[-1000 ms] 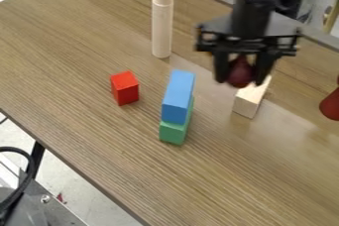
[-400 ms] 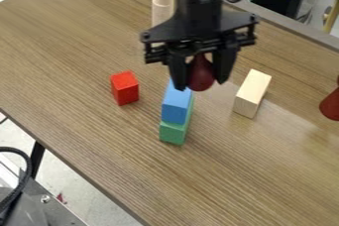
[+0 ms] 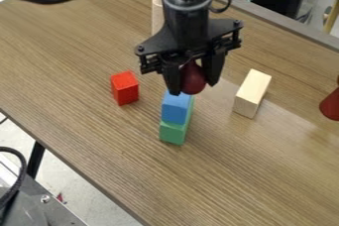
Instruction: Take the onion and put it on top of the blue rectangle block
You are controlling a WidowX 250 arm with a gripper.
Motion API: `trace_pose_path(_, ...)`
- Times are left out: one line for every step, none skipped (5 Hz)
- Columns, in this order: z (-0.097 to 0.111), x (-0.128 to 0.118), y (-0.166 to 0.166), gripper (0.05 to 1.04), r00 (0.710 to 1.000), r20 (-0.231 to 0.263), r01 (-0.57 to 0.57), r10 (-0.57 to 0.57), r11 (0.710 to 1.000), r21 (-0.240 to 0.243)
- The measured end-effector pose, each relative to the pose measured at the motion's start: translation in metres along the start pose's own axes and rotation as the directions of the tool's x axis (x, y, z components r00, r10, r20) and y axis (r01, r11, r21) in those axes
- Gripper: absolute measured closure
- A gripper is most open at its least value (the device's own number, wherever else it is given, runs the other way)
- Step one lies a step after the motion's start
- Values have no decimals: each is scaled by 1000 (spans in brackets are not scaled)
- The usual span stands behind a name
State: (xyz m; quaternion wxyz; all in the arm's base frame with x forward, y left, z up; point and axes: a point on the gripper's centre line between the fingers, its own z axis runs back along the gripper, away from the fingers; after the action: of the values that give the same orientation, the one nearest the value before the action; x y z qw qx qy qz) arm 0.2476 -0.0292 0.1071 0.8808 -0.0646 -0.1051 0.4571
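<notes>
The black gripper hangs at the upper middle of the view, shut on the dark red onion, which shows between its two fingers. Below it in the view is the blue rectangle block, its far part hidden behind the gripper and onion. That blue block lies on top of a green block, which rests on the table. Whether the onion touches the blue block, I cannot tell.
On the wooden table, a red block stands left of the stack and a natural wood block lies to the right. A red cone-like object is at the right edge. A pale wooden post stands behind the arm.
From the upper right, the gripper has moved left with the onion in it, over the far part of the blue block. The blocks have stayed in place.
</notes>
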Motion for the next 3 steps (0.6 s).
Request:
trace_pose_path(-14, 5, -2, 481, 1000, -3, -10, 10, 998, 63)
trace_pose_path(-21, 13, -7, 482, 1000, 10, -12, 11, 995, 100)
trace_pose_path(-25, 20, -12, 481, 1000, 24, -4, 1, 992, 123)
